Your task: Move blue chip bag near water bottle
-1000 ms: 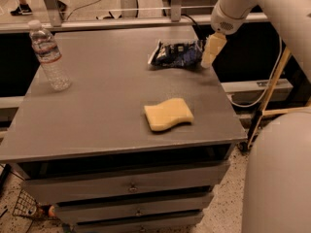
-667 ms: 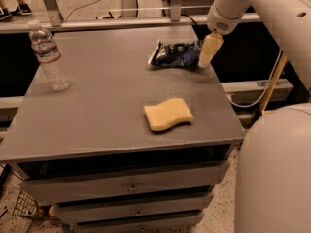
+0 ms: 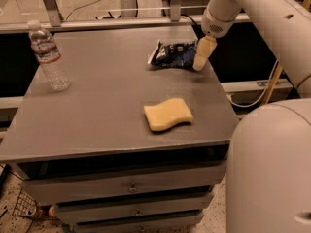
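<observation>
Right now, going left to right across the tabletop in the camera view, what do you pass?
Water bottle → blue chip bag → gripper at the bag's right end. The sponge lies nearer, across the bag's span, so it has no clear place.

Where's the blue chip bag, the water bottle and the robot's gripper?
blue chip bag [image 3: 171, 55]: camera view, middle of the crumpled foil.
water bottle [image 3: 46, 53]: camera view, on its label band.
gripper [image 3: 200, 61]: camera view, lower tip, at the bag's right end.

Gripper [image 3: 203, 55] sat at 3 o'clock of blue chip bag [image 3: 172, 55]. I saw bare tabletop [image 3: 107, 81] toward water bottle [image 3: 48, 56] at 9 o'clock; sponge [image 3: 167, 114] lay at 6, off that lane.
</observation>
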`<state>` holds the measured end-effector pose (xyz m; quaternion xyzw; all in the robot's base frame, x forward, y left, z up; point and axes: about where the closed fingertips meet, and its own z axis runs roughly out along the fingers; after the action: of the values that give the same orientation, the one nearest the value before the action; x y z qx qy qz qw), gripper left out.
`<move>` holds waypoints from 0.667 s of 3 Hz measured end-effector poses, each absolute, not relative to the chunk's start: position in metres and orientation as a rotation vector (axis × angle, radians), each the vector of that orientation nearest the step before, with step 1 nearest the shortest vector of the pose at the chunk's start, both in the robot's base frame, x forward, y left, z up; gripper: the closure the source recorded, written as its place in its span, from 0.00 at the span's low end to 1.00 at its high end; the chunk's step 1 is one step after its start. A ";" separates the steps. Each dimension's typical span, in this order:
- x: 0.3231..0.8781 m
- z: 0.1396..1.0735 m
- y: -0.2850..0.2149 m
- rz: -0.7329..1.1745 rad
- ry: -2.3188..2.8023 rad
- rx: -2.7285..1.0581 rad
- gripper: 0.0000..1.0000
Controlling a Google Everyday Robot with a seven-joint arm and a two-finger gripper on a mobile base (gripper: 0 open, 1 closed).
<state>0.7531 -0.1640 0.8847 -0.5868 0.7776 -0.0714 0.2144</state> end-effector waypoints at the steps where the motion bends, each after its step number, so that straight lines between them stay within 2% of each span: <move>1: 0.754 0.875 -0.160 -0.169 2.188 -1.631 0.17; 2: 0.755 0.869 -0.158 -0.148 2.206 -1.634 0.39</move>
<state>0.7546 -0.1576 0.8691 -0.5829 0.7871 -0.0527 0.1949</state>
